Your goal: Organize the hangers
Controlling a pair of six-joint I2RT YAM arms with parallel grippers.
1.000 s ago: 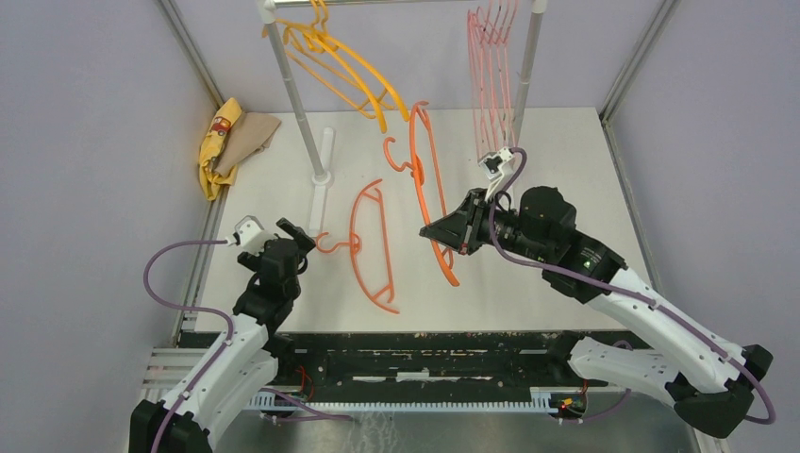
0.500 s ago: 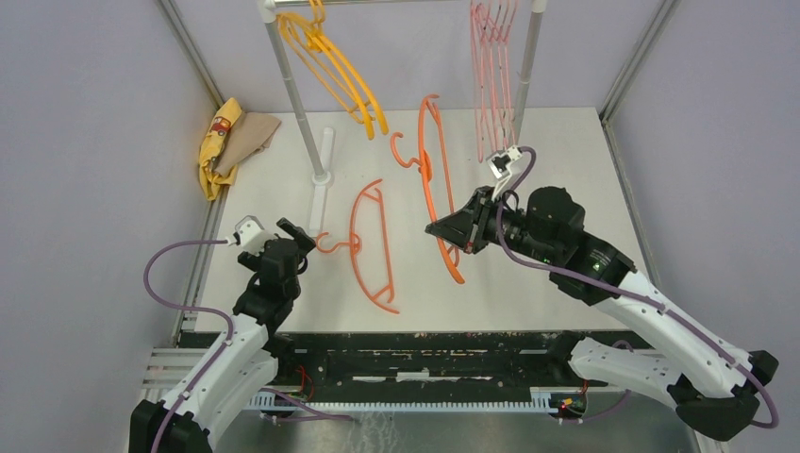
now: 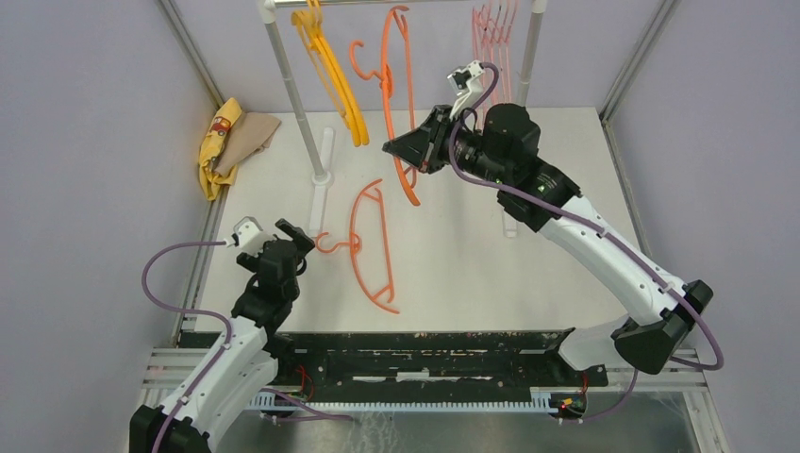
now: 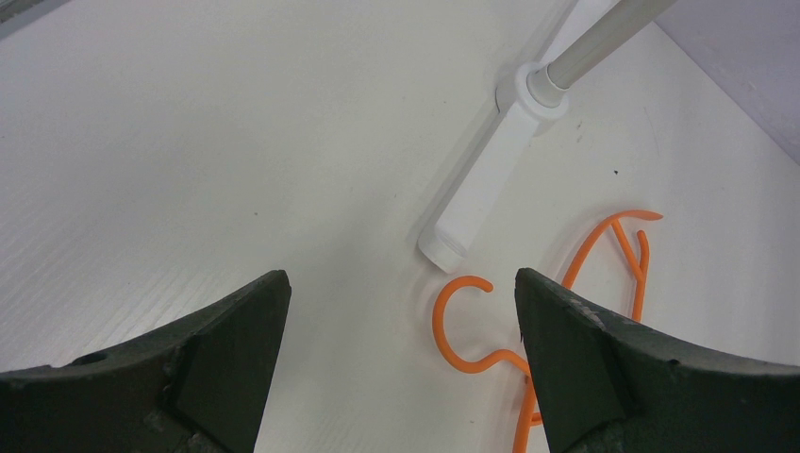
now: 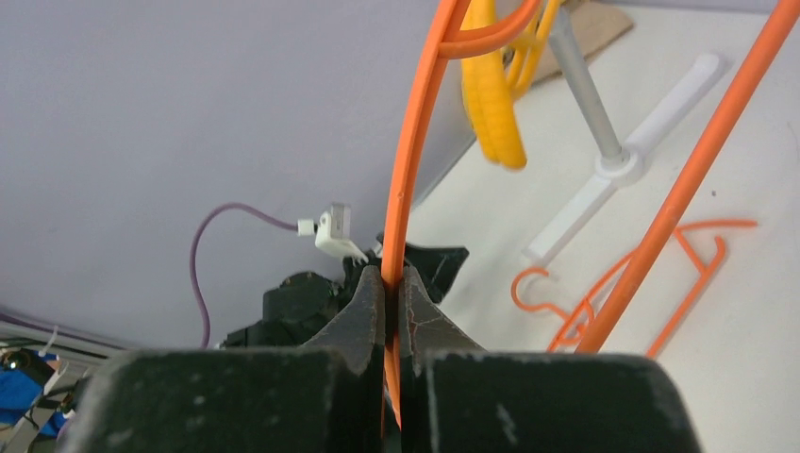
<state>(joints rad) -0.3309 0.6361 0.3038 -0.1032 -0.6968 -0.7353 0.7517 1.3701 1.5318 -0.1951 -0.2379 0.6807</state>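
Observation:
My right gripper (image 3: 394, 148) is shut on an orange hanger (image 3: 389, 85) and holds it high up near the white rack's top rail, hook to the left. In the right wrist view the jaws (image 5: 387, 283) pinch its thin orange bar (image 5: 408, 179). Yellow-orange hangers (image 3: 332, 75) hang at the rail's left end, pale pink hangers (image 3: 492, 28) at its right end. Another orange hanger (image 3: 368, 247) lies flat on the table. My left gripper (image 3: 294, 236) is open and empty just left of that hanger's hook (image 4: 472, 326).
The white rack stands on two poles, the left pole (image 3: 294, 99) on a white foot (image 4: 491, 189), the right pole (image 3: 528, 66) at the back. A yellow and tan cloth (image 3: 231, 142) lies at the table's left edge. Grey walls enclose the table.
My right arm has lifted the orange hanger up and back to the left, from already well above the table. The yellow-orange hangers swung back to hang straighter. The left arm has not moved.

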